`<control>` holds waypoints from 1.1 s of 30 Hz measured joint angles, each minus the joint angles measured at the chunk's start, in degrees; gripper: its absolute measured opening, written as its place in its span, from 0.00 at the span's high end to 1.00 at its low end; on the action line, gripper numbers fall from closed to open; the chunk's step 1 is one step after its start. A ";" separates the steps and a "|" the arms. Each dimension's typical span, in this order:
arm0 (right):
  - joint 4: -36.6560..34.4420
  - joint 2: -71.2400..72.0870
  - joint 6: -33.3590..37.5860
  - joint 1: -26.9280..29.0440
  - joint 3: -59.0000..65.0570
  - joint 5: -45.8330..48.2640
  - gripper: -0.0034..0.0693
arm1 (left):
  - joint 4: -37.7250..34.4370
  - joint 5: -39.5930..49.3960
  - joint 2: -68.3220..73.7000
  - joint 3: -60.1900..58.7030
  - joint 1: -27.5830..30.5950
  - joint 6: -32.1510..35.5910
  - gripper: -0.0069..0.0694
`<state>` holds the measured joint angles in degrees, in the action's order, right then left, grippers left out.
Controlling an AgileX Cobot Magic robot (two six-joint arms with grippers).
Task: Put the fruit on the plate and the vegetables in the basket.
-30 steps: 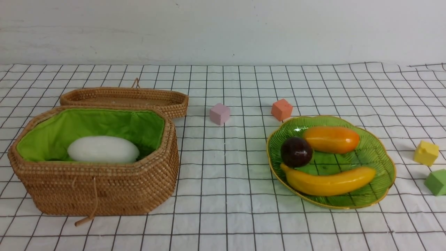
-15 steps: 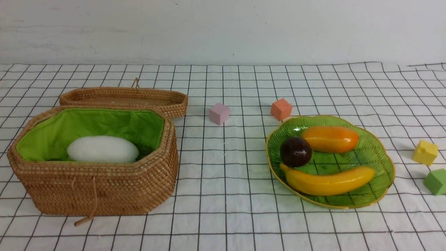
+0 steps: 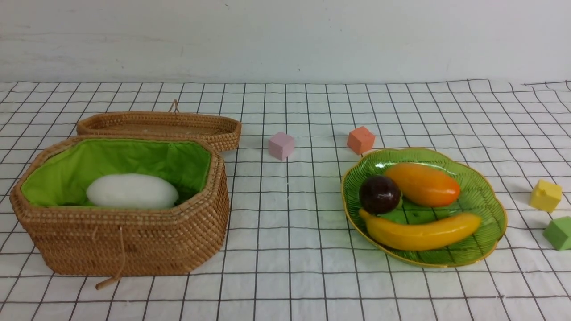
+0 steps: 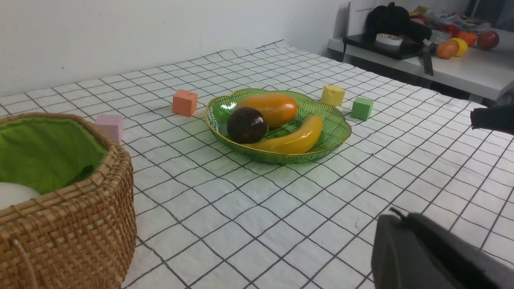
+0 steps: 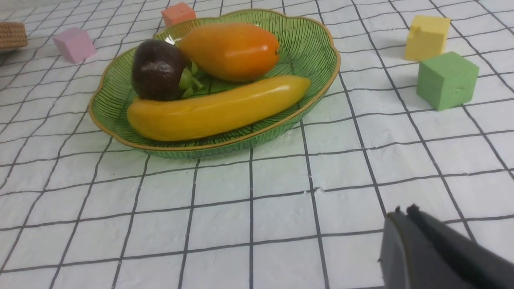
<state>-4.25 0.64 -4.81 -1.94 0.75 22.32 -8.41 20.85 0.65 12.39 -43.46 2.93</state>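
Front view: three fruits on plate; one radish in basket; both claws clenched, empty.

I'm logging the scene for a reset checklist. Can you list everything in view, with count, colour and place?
basket: 1, brown woven with green lining, table's left
radish: 1, white, inside the basket
lid: 1, brown woven, behind the basket
plate: 1, green glass with gold rim, table's right
banana: 1, yellow, on the plate's near side
mangosteen: 1, dark purple, on the plate
mango: 1, orange, on the plate's far side
cubes: 4; pink and orange behind the plate, yellow and green to its right
tablecloth: 1, white with black grid
left gripper: 1, dark, shut, empty
right gripper: 1, dark, shut, empty
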 joint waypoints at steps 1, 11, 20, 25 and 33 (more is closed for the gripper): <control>0.00 0.00 0.00 0.00 0.00 0.00 0.96 | 0.00 0.00 0.00 0.00 0.00 0.00 0.92; 0.00 0.00 -0.07 0.00 0.00 0.00 0.96 | 0.00 0.07 0.00 0.00 0.00 0.00 0.92; 0.00 0.00 -0.08 0.00 0.00 0.00 0.95 | 1.82 -1.85 -0.78 -3.59 15.20 0.00 0.91; 0.00 0.00 -0.08 0.00 0.00 -0.05 0.94 | 1.74 -3.95 -1.22 -7.91 30.86 -0.29 0.93; 0.00 0.00 -0.13 0.00 0.00 -0.05 0.93 | 2.94 0.41 -1.22 -14.03 40.14 -9.33 0.93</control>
<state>-4.25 0.64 -4.93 -1.94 0.75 22.28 -5.47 21.26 -0.57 -1.65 -3.31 -6.40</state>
